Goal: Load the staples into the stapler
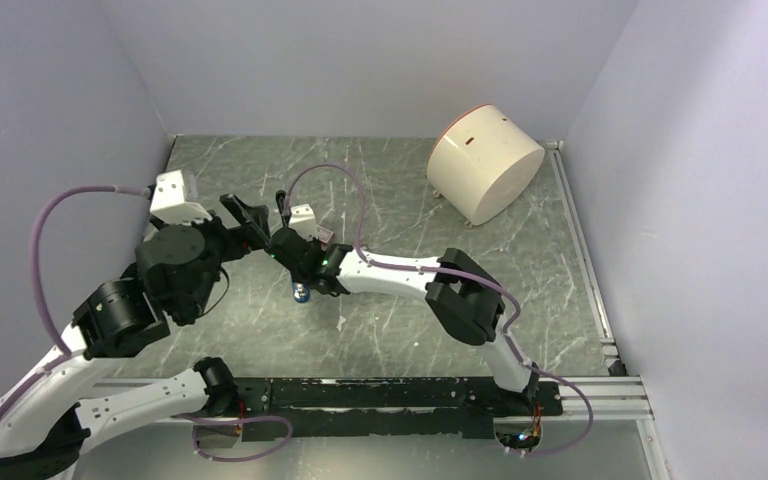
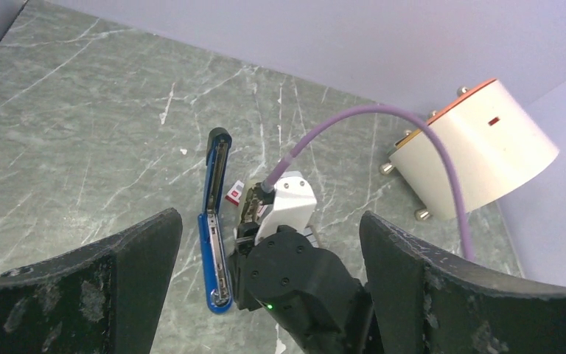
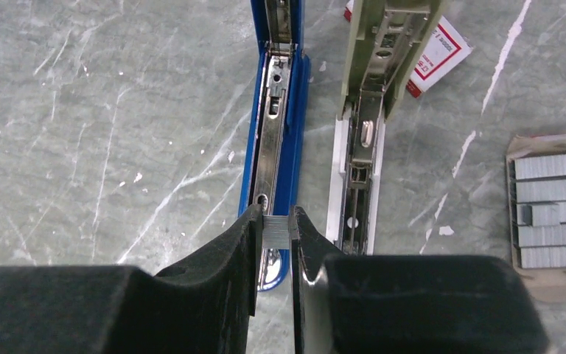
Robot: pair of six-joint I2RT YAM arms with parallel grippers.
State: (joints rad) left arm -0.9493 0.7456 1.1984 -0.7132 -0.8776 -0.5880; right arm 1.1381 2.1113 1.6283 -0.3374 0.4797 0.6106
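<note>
Grey-green marbled surface (image 3: 81, 110), white-veined. Blue stapler (image 3: 276, 147) lies on it, opened flat. Olive-and-white second stapler just beside the blue one, parallel. Red-and-white staples box (image 3: 442, 51) past that second stapler. Cardboard tray of grey staple strips (image 3: 549, 199) farther the same way. Cream drum (image 1: 485, 160) well apart, tipped over.

Pale lilac walls (image 1: 360, 60) enclose a grey-green marbled tabletop (image 1: 380, 340), apparently under even light.

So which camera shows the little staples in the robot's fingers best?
The right wrist view: the staple strip sits pinched in the right gripper, over the blue stapler. In the top and left wrist views the right arm hides it.
</note>
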